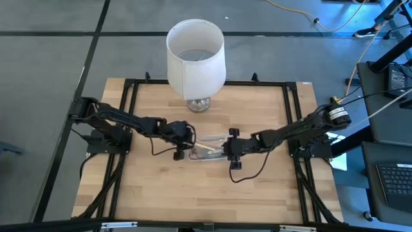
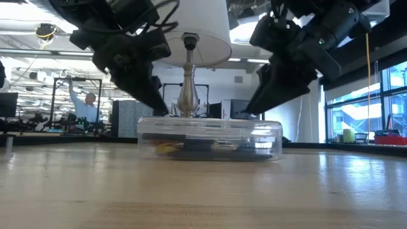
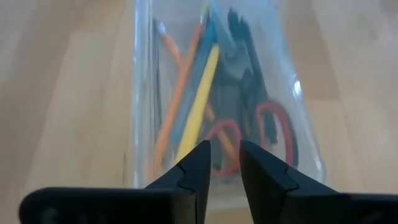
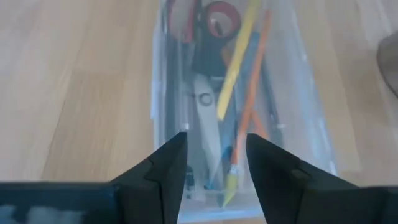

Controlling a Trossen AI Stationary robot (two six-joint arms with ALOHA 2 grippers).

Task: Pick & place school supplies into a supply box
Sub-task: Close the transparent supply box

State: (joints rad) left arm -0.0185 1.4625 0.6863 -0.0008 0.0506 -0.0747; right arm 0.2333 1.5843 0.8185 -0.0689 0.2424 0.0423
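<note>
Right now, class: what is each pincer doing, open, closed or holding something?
Left pincer: narrowly parted, empty, at one end of the clear plastic supply box.
Right pincer: open, empty, at the opposite end.

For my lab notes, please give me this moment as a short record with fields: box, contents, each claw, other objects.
box: clear supply box, flat on the table, centre
contents: yellow pencil, orange pencil, scissors, all inside
left claw: at one end of box, fingers slightly apart
right claw: at opposite end, open
other: white lamp behind box
</note>
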